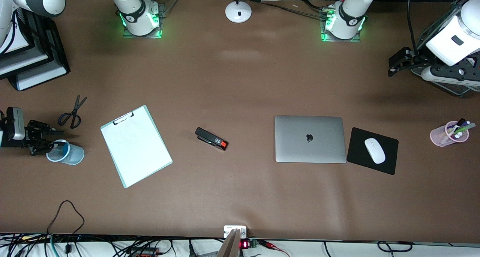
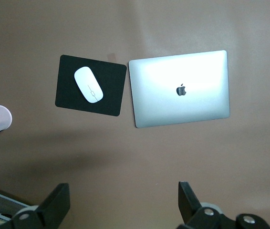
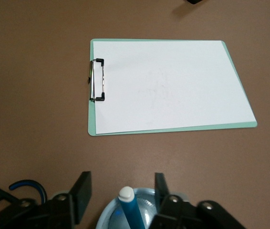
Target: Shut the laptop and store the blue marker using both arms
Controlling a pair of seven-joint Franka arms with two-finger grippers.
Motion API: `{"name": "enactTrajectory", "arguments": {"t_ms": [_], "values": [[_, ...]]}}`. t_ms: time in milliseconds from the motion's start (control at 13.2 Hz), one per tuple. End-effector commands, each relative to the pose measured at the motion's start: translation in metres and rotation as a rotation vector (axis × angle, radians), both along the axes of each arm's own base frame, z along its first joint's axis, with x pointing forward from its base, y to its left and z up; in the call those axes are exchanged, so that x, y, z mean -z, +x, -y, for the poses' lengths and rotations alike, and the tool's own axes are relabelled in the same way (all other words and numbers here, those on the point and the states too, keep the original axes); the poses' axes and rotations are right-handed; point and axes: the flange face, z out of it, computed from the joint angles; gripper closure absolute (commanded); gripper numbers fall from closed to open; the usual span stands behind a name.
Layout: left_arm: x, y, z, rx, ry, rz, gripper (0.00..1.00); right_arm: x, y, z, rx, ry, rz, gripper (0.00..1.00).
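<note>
Right gripper (image 1: 47, 144), front view: over blue cup (image 1: 65, 152) at the desk's right-arm end; laptop (image 1: 309, 139) shut mid-desk; left gripper (image 1: 393, 67) waiting aloft. Left wrist view: fingers (image 2: 56, 202) spread, empty. Right wrist view: jaws parted round blue marker (image 3: 131, 210) upright in cup. Probably light, stiff, slick; best pinched mid-barrel.
</note>
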Motion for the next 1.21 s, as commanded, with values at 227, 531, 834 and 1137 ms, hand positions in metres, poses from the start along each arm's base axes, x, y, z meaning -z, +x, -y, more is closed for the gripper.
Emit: {"name": "enactTrajectory", "arguments": {"t_ms": [227,531,834,1137], "values": [[0.002,-0.001,0.001,0.011,-0.008,-0.008,0.0,-0.075,-0.008,-0.013,0.221,-0.051,-0.078,0.0],[0.001,-0.001,0.001,0.012,-0.007,-0.006,0.0,-0.129,-0.019,-0.04,0.419,-0.115,-0.169,0.0],[0.0,-0.001,0.001,0.015,-0.007,-0.004,0.0,-0.176,-0.019,-0.081,0.626,-0.214,-0.256,0.0],[0.0,-0.001,0.001,0.015,-0.008,-0.005,0.0,-0.215,-0.016,-0.132,0.824,-0.312,-0.303,0.0]]}}
